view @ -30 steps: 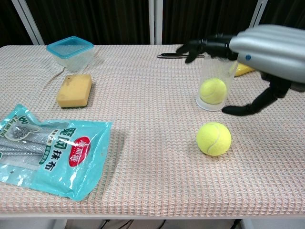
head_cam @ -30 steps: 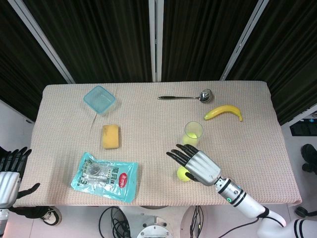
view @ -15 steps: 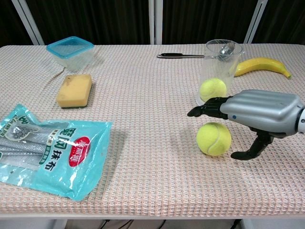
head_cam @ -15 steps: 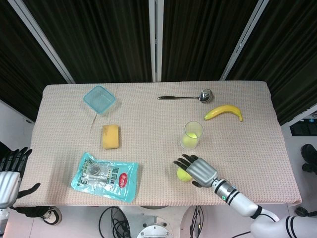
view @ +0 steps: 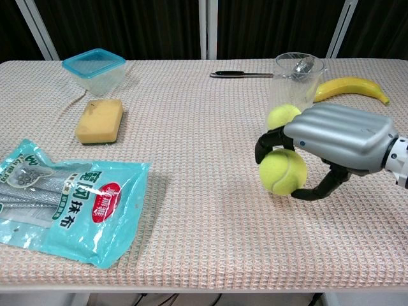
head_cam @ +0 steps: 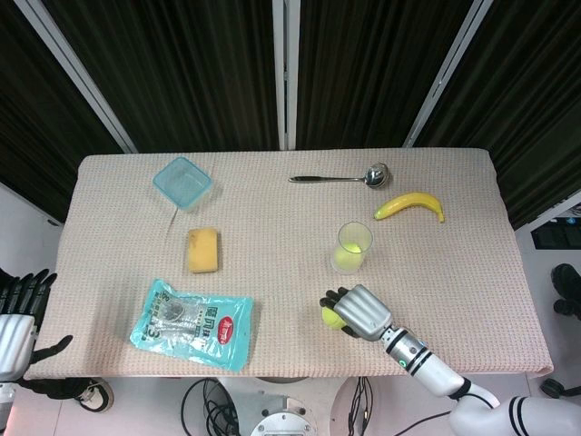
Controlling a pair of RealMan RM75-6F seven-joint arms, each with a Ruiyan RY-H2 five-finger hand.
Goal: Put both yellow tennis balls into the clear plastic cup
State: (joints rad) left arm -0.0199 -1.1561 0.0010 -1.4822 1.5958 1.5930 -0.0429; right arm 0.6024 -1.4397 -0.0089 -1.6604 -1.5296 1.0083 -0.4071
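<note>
Tennis ball (view: 283,172) near desk front, my right hand (view: 338,137) wrapped over it, fingers (view: 266,141) curled on its far side, thumb hooked under on near side; gripping it. Second tennis ball (view: 282,115) sits inside clear plastic cup (view: 295,73), upright just behind my hand. My left hand (head_cam: 20,313) off desk (head_cam: 272,209) at left edge, fingers apart, holding nothing. Banana (view: 349,87) and spoon (head_cam: 338,178) behind cup. Sponge (view: 99,120), blue-lidded container (view: 94,68), pack of cleaning cloths on left.
</note>
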